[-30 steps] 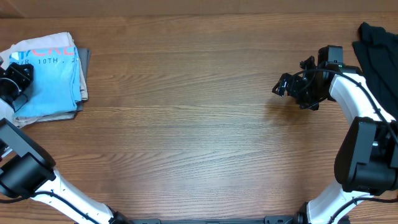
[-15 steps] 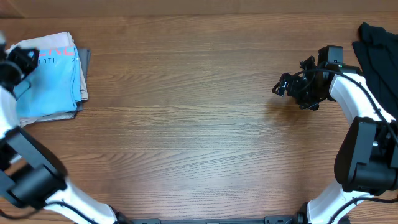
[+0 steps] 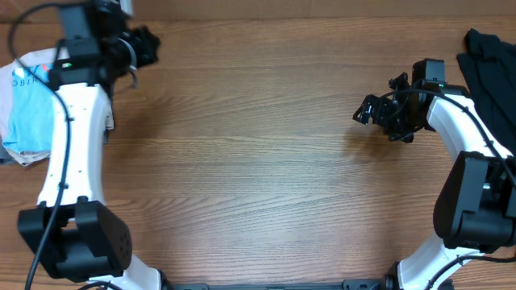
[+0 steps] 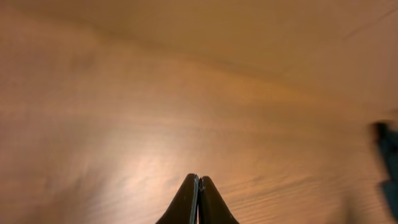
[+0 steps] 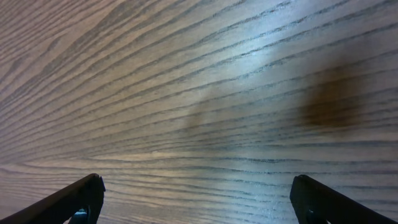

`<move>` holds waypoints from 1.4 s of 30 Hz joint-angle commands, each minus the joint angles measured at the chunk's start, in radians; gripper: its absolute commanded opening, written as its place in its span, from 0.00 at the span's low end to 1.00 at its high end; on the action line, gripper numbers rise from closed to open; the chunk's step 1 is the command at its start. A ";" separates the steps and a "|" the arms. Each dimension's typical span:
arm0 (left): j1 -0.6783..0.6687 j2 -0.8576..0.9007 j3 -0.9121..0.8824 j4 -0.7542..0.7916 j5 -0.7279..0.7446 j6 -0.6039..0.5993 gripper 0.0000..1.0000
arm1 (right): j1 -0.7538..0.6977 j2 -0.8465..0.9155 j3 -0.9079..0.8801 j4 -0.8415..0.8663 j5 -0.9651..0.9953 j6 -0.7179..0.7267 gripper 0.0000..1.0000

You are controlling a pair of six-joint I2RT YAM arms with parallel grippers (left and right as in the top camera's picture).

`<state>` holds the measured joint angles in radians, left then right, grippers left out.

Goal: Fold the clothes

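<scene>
Two robot arms work at one wooden table (image 3: 242, 161), seen from above, with a light blue T-shirt (image 3: 28, 121) lying folded on top of a stack of folded clothes at the table's far left edge. Lettering shows near the T-shirt's top, and its right side is hidden behind the left arm (image 3: 76, 137), which reaches up from the near edge toward the far left corner. The left gripper (image 3: 147, 44) hangs over bare wood just beyond and to the right of the T-shirt, apart from it; in the wrist view its two fingers (image 4: 189, 202) are pressed flat together with nothing between them. On the other side of the table, the right arm (image 3: 459, 129) bends inward, and the right gripper (image 3: 364, 109) sits over bare wood right of centre, well apart from the T-shirt. Its two fingers (image 5: 81, 199) are spread wide, one at each lower corner of the wrist view, holding nothing. One dark garment (image 3: 493, 60) lies bunched in the far right corner, just beside the right arm.
</scene>
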<state>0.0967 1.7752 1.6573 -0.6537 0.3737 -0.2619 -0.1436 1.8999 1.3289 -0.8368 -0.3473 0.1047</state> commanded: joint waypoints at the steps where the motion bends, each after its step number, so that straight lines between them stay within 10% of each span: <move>1: -0.029 0.007 0.000 -0.095 -0.320 0.000 0.04 | -0.001 -0.026 0.013 0.004 0.007 0.000 1.00; 9: 0.061 0.007 -0.002 -0.483 -0.410 -0.001 0.04 | -0.001 -0.026 0.013 0.004 0.007 0.000 1.00; 17: 0.227 0.007 -0.017 -0.533 -0.461 -0.010 0.04 | -0.001 -0.026 0.013 0.004 0.007 0.000 1.00; 42: 0.367 0.034 -0.444 0.200 -0.359 0.083 0.04 | -0.001 -0.026 0.013 0.004 0.007 0.000 1.00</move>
<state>0.4709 1.8027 1.2148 -0.4694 -0.0257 -0.2337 -0.1432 1.8999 1.3289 -0.8375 -0.3473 0.1047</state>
